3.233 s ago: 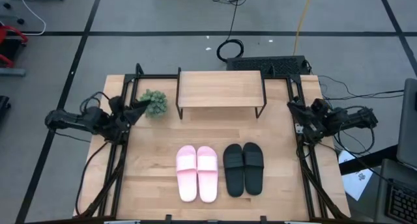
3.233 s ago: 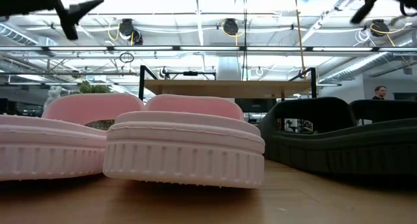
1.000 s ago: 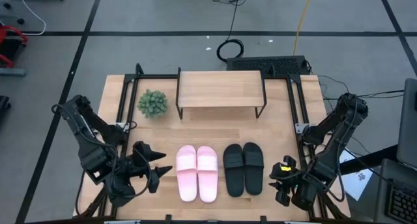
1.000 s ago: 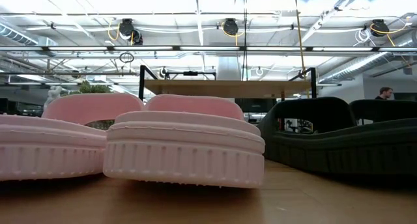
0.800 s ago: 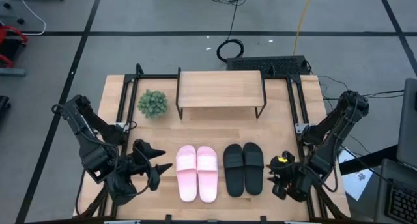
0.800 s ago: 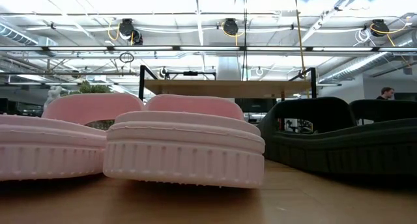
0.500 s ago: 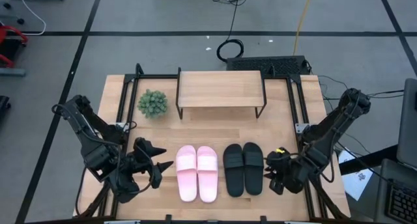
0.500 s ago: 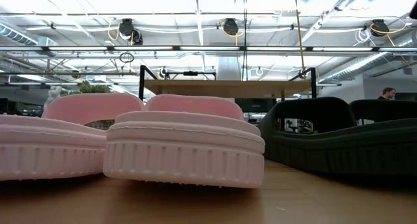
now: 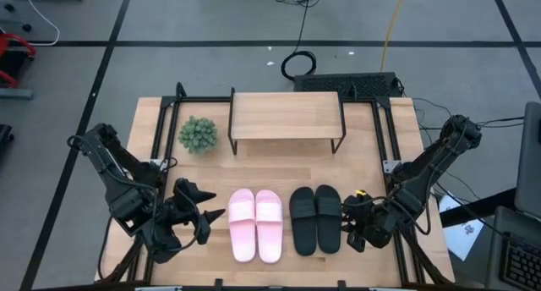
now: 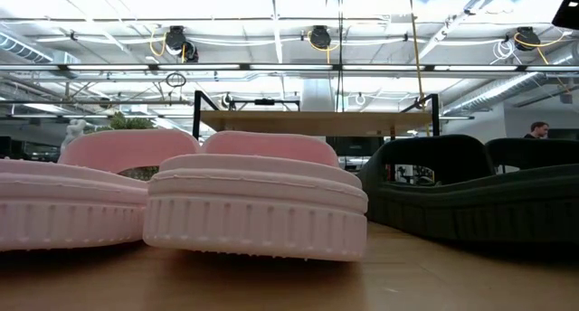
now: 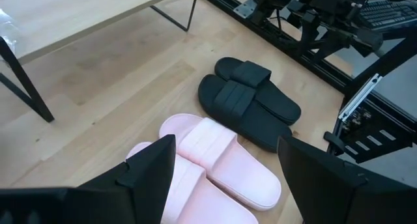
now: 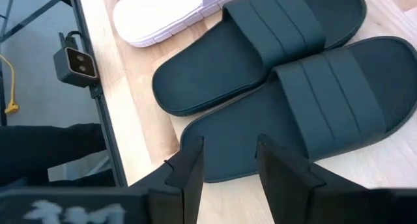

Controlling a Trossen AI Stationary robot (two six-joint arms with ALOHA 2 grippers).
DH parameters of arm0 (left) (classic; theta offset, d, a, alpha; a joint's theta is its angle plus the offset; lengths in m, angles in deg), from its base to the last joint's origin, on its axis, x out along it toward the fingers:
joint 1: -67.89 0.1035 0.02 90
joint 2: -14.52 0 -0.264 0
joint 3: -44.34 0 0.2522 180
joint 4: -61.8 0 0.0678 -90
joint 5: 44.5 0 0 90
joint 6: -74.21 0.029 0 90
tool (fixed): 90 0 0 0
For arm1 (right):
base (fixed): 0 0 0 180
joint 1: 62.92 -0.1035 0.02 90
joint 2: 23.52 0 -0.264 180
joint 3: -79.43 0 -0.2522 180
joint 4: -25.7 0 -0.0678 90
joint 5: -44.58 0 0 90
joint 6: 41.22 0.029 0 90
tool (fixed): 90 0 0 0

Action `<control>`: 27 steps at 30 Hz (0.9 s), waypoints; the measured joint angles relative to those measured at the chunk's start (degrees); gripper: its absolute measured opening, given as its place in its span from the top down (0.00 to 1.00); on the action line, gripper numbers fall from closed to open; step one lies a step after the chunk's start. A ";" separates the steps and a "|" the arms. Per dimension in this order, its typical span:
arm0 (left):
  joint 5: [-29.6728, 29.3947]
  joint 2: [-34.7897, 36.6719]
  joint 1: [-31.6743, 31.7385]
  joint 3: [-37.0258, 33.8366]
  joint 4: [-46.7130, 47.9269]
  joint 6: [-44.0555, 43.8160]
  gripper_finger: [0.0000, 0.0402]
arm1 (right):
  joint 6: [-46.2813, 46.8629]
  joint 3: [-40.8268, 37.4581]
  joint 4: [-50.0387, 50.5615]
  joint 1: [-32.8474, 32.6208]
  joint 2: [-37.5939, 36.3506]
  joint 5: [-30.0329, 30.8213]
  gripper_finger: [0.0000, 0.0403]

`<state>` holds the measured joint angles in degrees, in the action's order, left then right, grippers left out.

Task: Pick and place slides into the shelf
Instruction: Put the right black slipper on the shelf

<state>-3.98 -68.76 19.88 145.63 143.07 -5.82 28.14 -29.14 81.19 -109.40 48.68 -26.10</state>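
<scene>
R gripper (image 9: pixel 349 229) jaws part-open, just beside black slides (image 9: pixel 316 218). L gripper (image 9: pixel 203 216) open wide near pink slides (image 9: pixel 256 224). Shelf (image 9: pixel 286 116) bare.

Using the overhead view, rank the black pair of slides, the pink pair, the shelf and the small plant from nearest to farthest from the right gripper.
From the right gripper:
1. Black pair, right beside it, toward the table's middle.
2. Pink pair, just past the black pair.
3. Shelf, at the table's far edge.
4. Plant, far-left corner beside the shelf.
</scene>
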 joint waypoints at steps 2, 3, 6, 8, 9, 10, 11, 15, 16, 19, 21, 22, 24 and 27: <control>0.02 0.00 0.00 0.00 0.00 0.02 0.33 | 0.21 0.00 -0.33 0.00 0.00 0.00 0.64; 0.04 0.00 0.00 0.00 0.00 0.02 0.33 | 0.29 0.00 -0.38 0.00 0.00 0.00 0.63; 0.06 0.00 0.00 0.00 0.00 0.06 0.33 | 0.37 0.00 -0.38 0.00 0.00 -0.09 0.59; 0.09 0.00 -0.01 0.00 0.00 0.09 0.33 | 0.37 0.00 -0.38 0.00 0.00 -0.53 0.56; 0.09 0.00 0.00 0.00 0.00 0.11 0.33 | 0.33 0.00 -0.36 0.00 0.00 -1.10 0.55; 0.09 0.00 0.00 0.00 0.00 0.17 0.33 | 0.31 0.00 -0.19 0.00 0.00 -1.44 0.54; 0.06 0.00 -0.02 0.00 0.02 0.21 0.33 | 0.14 0.00 0.21 0.00 0.00 -1.47 0.53; 0.09 0.02 -0.01 0.00 0.04 0.90 0.33 | -1.97 -0.54 1.17 0.00 0.00 -1.49 0.50; 0.09 0.02 -0.01 0.00 0.04 1.22 0.33 | -1.97 -0.96 1.11 0.00 0.00 -1.51 0.50; 0.09 0.02 -0.02 0.00 0.07 1.86 0.33 | -1.94 -3.00 -2.59 0.00 0.00 -1.58 0.51; 0.09 0.02 -0.02 0.00 0.09 1.88 0.33 | -1.95 -4.68 -6.76 0.00 0.02 -1.60 0.51; 0.09 0.02 -0.01 0.00 0.09 1.88 0.33 | -1.88 -5.61 -9.16 0.00 0.02 -1.60 0.51; 0.09 0.02 -0.02 0.00 0.09 1.88 0.33 | -0.58 -7.93 -15.27 0.00 0.02 -1.62 0.51; 0.09 0.02 -0.01 0.00 0.07 2.08 0.33 | 2.39 -11.33 -24.28 0.03 0.02 -4.95 0.51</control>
<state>-3.88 -68.74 19.88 145.63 143.14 -3.74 30.53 -40.47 56.91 -109.37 48.70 -31.06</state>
